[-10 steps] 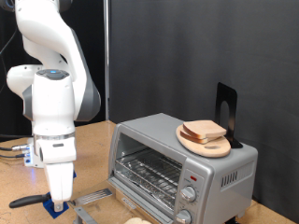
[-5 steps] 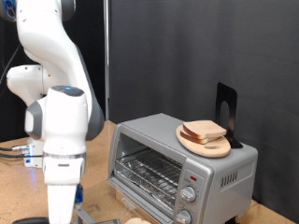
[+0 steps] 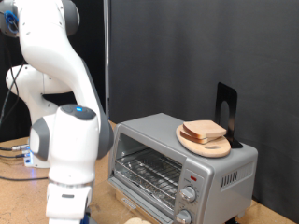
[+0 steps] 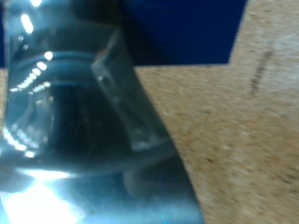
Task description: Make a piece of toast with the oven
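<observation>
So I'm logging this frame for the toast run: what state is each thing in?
oven: door down, wire rack bare.
bread slices: stacked on the wooden board, atop the oven.
gripper: below the exterior view's bottom edge, not visible.
red light: too small to tell if lit.

wall: black curtain (image 3: 159,56) | surface: light wooden table (image 3: 19,191) | cables (image 3: 11,149) at exterior view's left

wooden table (image 3: 19,191), oven (image 3: 182,161) on it
</observation>
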`<state>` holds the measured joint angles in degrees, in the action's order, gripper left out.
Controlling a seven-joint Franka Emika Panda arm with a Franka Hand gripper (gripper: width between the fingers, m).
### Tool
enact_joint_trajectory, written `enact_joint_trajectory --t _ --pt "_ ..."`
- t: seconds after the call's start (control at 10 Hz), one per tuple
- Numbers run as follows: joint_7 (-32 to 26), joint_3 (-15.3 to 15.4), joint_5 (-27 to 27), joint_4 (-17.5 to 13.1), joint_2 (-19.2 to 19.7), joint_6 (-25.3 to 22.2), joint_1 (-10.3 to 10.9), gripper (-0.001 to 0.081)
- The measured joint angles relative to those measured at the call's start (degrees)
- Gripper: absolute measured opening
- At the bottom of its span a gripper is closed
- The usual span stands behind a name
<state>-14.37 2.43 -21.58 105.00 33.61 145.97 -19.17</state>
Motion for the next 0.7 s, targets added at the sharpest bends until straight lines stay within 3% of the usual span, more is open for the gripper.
enact_joint_trajectory --t 0.3,0.7 --pt "0.72 -1.48 -1.78 -5.53 6.18 -0.27 1.47 0.0491" --pt "-5.36 1.66 -1.36 -3.91 6.91 3.2 -0.22 0.0491"
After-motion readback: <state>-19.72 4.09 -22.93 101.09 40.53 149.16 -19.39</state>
